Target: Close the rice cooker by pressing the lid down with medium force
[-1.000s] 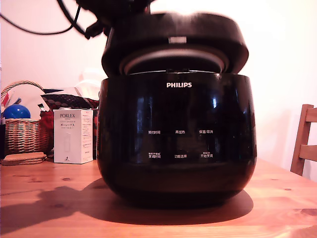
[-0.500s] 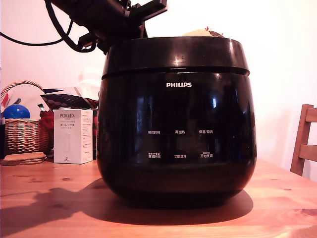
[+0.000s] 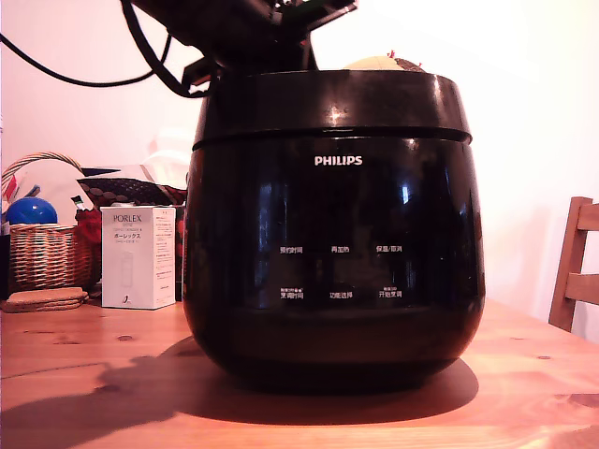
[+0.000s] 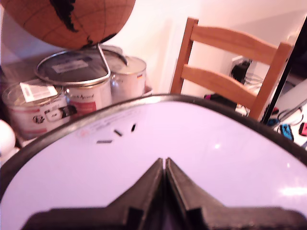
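Lid [image 3: 329,103] down flat on the rice cooker [image 3: 333,253], seam even all round, cooker mid-table [image 3: 84,374]. Gripper [image 4: 165,165] above the lid's top, fingers pressed together, nothing held. White box [image 3: 138,256] beside the cooker on the exterior view's left.

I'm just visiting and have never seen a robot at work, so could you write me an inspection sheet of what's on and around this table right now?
Surface: wooden table, bare in front of the cooker.
Job's things: black rice cooker; lid down, a thin seam showing.
Clutter: white box, wicker basket holding a blue ball, flat brown pads.
Grippers: gripper with fingers together, tips at the lid's top.
Cables: black cable hanging from the arm.
Surroundings: wooden chair, globe, paint tins, pale wall.
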Robot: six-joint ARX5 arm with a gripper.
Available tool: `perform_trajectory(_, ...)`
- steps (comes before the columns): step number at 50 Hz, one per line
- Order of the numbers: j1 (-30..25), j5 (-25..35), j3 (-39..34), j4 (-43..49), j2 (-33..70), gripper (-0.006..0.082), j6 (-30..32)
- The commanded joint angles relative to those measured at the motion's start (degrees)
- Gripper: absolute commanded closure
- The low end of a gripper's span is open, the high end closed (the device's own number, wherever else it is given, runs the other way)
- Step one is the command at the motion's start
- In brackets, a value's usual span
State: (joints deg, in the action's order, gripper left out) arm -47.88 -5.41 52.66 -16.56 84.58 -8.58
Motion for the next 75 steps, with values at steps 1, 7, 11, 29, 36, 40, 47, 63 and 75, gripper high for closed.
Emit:
perform_trajectory(1,-0.5,0.3,-6.2,1.4,5.6,0.0786,0.2)
perform_trajectory(7,-0.9,0.3,-7.0,2.3,5.5,0.0786,0.2)
perform_trajectory(11,-1.2,0.3,-7.1,2.4,5.5,0.0786,0.2)
perform_trajectory(29,-2.7,-0.7,-7.2,0.8,4.7,0.0786,0.7)
perform_trajectory(36,-2.9,-0.9,-7.2,3.6,4.2,0.0786,0.7)
perform_trajectory(40,-3.0,-1.1,-7.2,5.7,4.2,0.0786,0.7)
perform_trajectory(47,-3.2,-1.2,-7.2,8.2,4.2,0.0786,1.1)
perform_trajectory(63,-3.2,-2.6,-7.3,15.6,4.2,0.0786,1.6)
perform_trajectory(75,-3.2,-4.3,-10.2,14.9,4.2,0.0786,1.5)
